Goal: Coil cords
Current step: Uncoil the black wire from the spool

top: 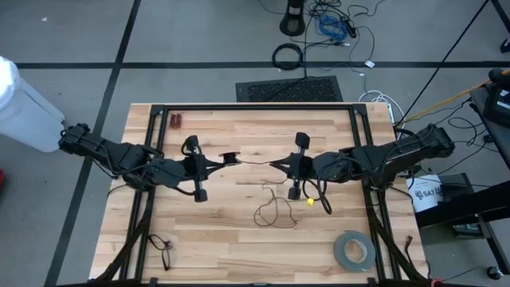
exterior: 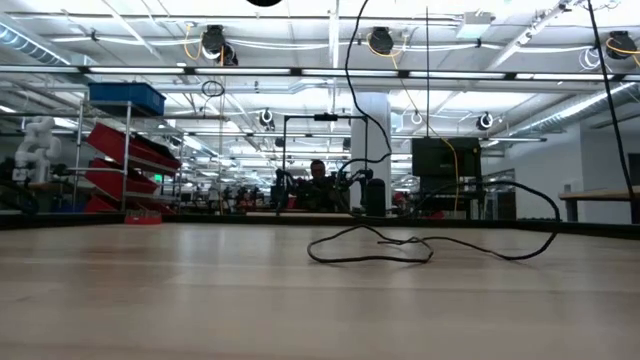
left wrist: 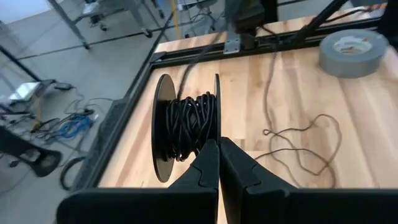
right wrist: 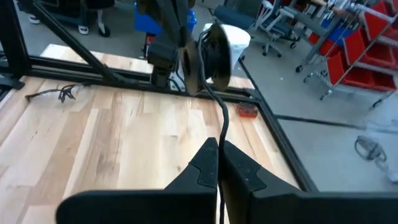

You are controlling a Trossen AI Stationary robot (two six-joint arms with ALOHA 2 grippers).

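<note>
Left gripper (left wrist: 219,163): two dark smooth fingers pressed tight together on the small black spool (left wrist: 185,127). It sits over the middle of the table, a bit to the left.
Spool: two thin flat round black plates with thin black cord (top: 272,209) wound in a bumpy bundle between them. It sits right at the left fingertips. The fingers hide its lower edge.
Right gripper (right wrist: 217,163): dark fingers closed on the thin black cord, which runs out from the fingertips straight to the spool across from it. Where the cord goes behind the fingers is hidden.
Loose cord: wiry loops lie on the table just beside the right gripper, on the near side. In the low view it shows as a flat squiggle.
Table (top: 239,231): pale wood planks, smooth, with a black metal frame around it.
Grey tape roll (top: 354,250): a fat ring lying flat, well apart from the right gripper, near the front corner.
Small red thing (top: 175,121): near the back rail, past the left gripper. Too small to make out.
Dark tangle (top: 162,243): wiry bits near the front left edge. Hard to tell what it is.
</note>
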